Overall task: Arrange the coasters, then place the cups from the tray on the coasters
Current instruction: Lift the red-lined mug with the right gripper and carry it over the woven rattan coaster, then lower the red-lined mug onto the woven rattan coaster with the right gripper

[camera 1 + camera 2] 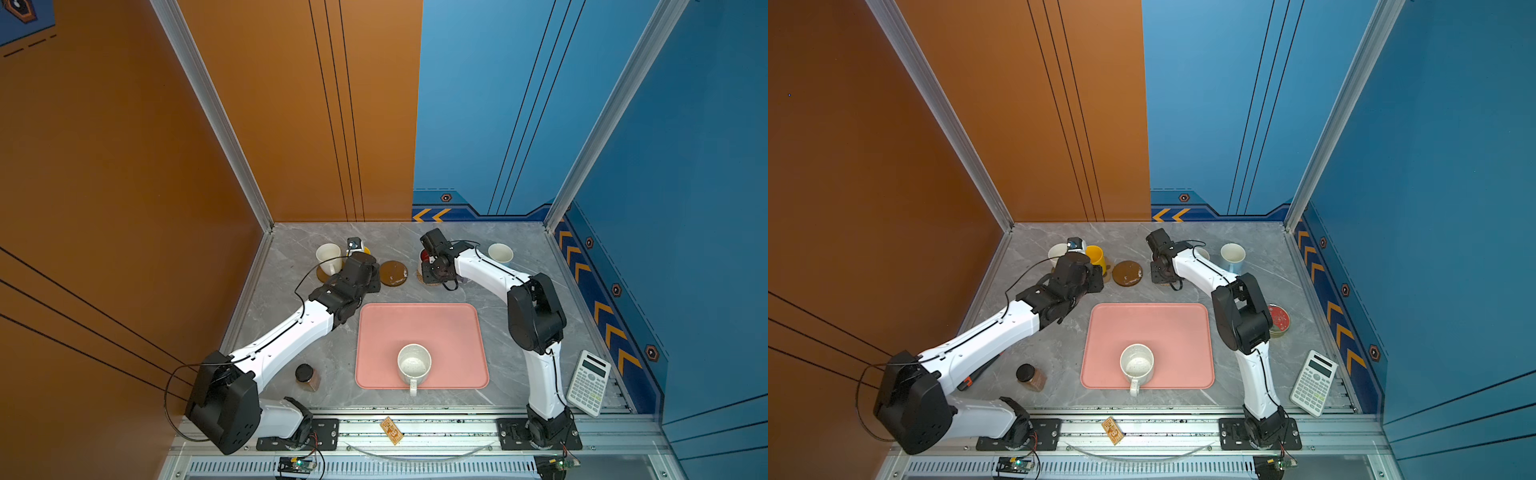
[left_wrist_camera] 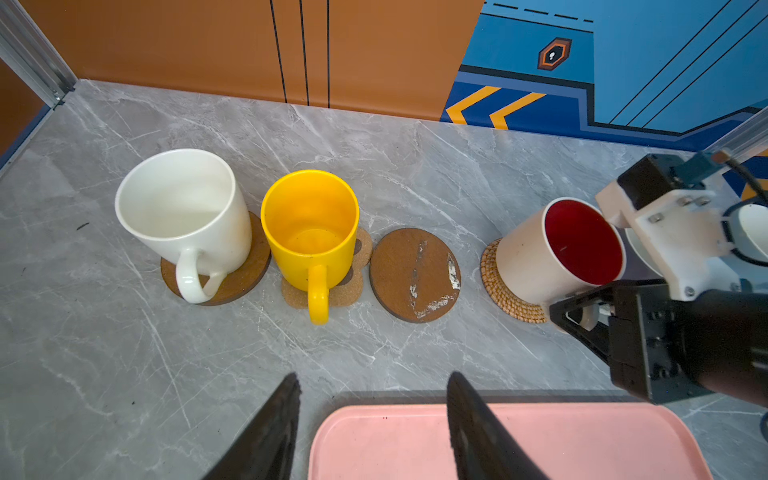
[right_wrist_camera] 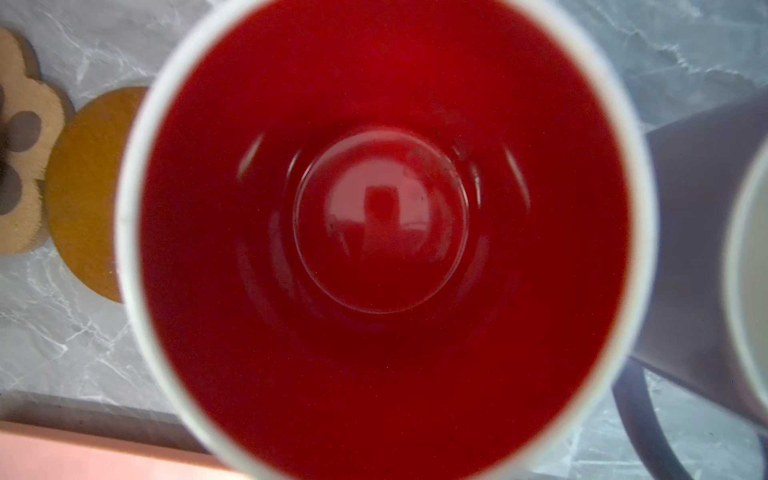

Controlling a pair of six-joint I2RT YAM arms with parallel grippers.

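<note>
Pink tray [image 1: 457, 324] lies nearest on the desk [image 1: 498, 399], behind both tools. It carries only the speckled white mug [image 1: 414, 363] on its near half, handle toward the near edge. From its base at the near left, the left arm stretches diagonally forward, with its wrist high over the desk just past the tray's far left corner. There the left tool [image 2: 374, 377] hangs with its jaws well apart and nothing between them.

Straight ahead of it lies a bare brown disc [image 2: 413, 274]. To that tool's left stands the yellow mug [image 2: 309, 232] on the paw-shaped coaster [image 2: 295, 297]. Further left is the white mug [image 2: 183, 208] on the second brown disc [image 2: 241, 286].

The right arm climbs from its near right base, folds at a high elbow and reaches forward and inward, wrist turned down. The right tool [image 2: 579, 311] is closed on the handle of the red-lined mug [image 2: 540, 257], whose base meets the rattan coaster [image 2: 498, 286]. Just right of this tool stands the lavender mug [image 3: 698, 232], with the light blue mug [image 1: 500, 254] further right.
</note>
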